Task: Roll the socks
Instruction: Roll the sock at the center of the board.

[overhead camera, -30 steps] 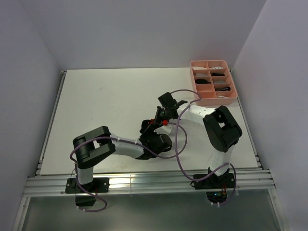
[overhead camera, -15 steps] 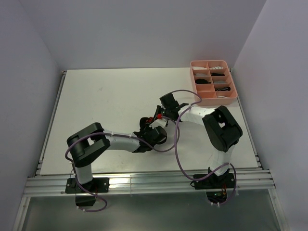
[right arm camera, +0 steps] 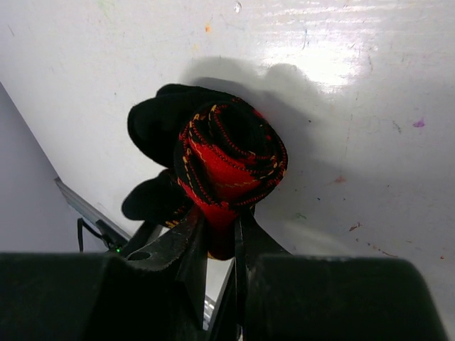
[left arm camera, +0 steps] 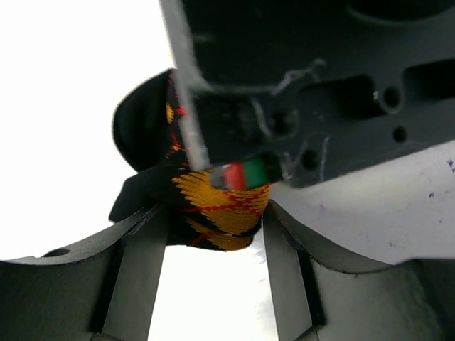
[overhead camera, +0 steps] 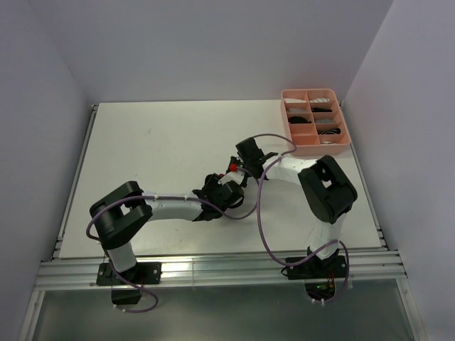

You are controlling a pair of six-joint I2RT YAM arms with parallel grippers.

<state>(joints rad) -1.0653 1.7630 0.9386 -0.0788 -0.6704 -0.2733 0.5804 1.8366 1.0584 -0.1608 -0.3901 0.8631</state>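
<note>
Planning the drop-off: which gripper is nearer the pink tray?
Right. The right gripper, shut on the rolled argyle sock, is down-left of the pink tray in the top view; the left gripper is farther off, on the sock's other side.

We look down on a flat, glossy white bench [overhead camera: 156,163] closed in on three sides by plain pale lavender walls [overhead camera: 213,50], with a ribbed silver aluminium rail [overhead camera: 227,273] running along its near edge. A pink plastic compartment tray [overhead camera: 320,150] sits in the bench's far right corner, close to the right wall. Up close we see overhead light glaring off the bench top, which carries small coloured specks and faint scuffs.
</note>
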